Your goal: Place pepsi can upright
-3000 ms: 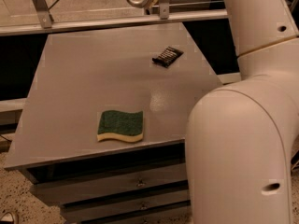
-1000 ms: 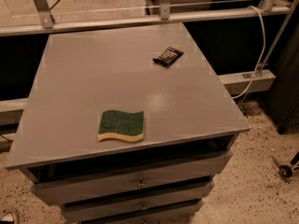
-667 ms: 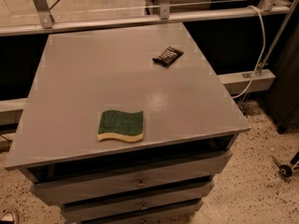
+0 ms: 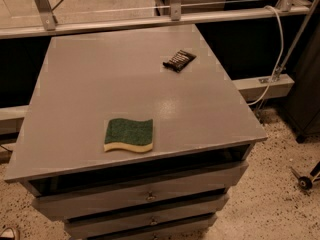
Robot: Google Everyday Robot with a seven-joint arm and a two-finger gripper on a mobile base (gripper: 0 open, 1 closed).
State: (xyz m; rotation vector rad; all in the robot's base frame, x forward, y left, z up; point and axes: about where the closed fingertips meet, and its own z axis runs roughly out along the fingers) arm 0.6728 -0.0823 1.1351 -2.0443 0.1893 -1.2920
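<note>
The end effector is outside the camera view, so whether its fingers are apart or together cannot be told, and the pepsi can does not show anywhere in the view either. A grey surface (image 4: pixel 100 84) fills most of the scene, the top of a cabinet with drawers (image 4: pixel 145 196) stacked under its near edge. On it, a green sponge (image 4: pixel 129 134) with a pale yellow underside lies flat near the near edge, left of the middle, with a strip of bare top between it and the lip. A dark snack-bar wrapper (image 4: pixel 179 60) lies far and to the right, close to the right edge and well apart from the sponge; it bears pale markings, but no word on it can be read. No other lettering is legible. Between the two things, and over the whole left and far-left part, the top is bare. A metal rail (image 4: pixel 150 24) with upright brackets runs just beyond the far edge. To the right, a white cable (image 4: pixel 274 49) hangs down to a low beam, and speckled floor (image 4: pixel 270 199) lies open beside the right edge, with a small caster wheel (image 4: pixel 304 182) at the far right.
</note>
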